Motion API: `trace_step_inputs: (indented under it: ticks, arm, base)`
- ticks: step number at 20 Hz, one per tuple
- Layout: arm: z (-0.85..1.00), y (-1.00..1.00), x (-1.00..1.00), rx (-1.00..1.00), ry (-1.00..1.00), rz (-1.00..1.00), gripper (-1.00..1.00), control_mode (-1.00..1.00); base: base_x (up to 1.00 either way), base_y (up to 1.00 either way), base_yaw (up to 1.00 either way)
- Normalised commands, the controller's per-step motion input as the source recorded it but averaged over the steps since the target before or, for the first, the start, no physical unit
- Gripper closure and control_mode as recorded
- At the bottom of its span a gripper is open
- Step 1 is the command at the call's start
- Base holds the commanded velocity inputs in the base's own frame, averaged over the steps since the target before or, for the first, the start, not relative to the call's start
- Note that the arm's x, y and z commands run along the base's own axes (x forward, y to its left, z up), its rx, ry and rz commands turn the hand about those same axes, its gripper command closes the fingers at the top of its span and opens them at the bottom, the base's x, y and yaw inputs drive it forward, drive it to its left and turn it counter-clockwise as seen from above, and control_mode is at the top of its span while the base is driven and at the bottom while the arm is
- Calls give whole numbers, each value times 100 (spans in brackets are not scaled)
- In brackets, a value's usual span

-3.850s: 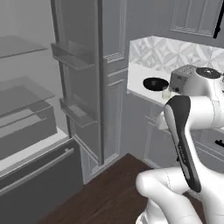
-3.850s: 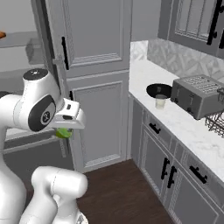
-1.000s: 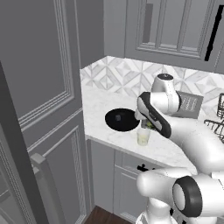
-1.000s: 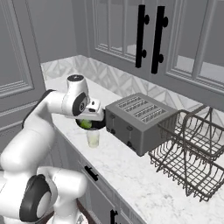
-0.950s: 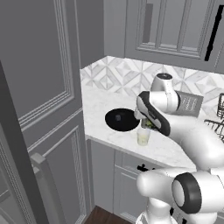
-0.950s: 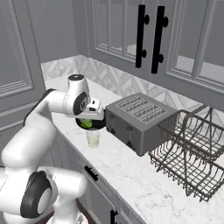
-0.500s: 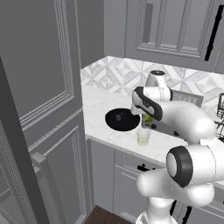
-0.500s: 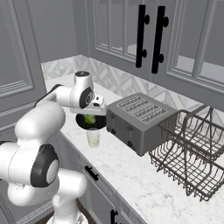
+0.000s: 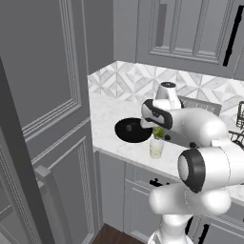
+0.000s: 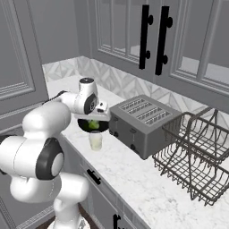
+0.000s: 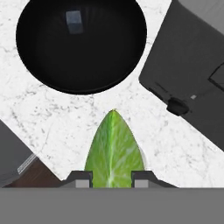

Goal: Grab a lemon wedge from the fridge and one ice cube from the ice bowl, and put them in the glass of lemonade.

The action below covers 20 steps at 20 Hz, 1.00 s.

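Observation:
My gripper (image 11: 111, 179) is shut on the yellow-green lemon wedge (image 11: 113, 148), which points toward the black ice bowl (image 11: 81, 43). One ice cube (image 11: 74, 18) lies in that bowl. In the base views the lemon wedge (image 10: 93, 125) hangs just above the glass of lemonade (image 10: 95, 140), which stands on the counter by the ice bowl (image 9: 129, 131). In the left base view the gripper (image 9: 159, 133) hovers right over the glass (image 9: 156, 148). The fridge's open door is partly in view.
A dark toaster (image 10: 141, 125) stands right of the glass, close to the hand, and a wire dish rack (image 10: 197, 152) sits farther right. A tall panelled cabinet (image 9: 43, 95) rises left of the marble counter (image 9: 112, 112). Wall cabinets with black handles (image 10: 154, 38) hang overhead.
The arm's elbow has swung left and the hand has turned. The wedge stays gripped over the glass, shifted slightly toward the bowl.

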Motion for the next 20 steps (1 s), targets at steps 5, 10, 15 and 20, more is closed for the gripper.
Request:
trace_step_inputs:
  ticks: [5, 10, 15, 20]
  arm:
    - [-32, -14, 5, 2, -6, 0, 100, -100]
    - [0, -9, -4, 0, 0, 0, 100, -100]
    - [0, 16, 0, 0, 0, -1, 100, -100]
    - [0, 0, 0, 0, 0, 0, 100, -100]
  base:
    - [0, 0, 0]
    - [0, 0, 0]
    - [0, 0, 0]
    - [0, 0, 0]
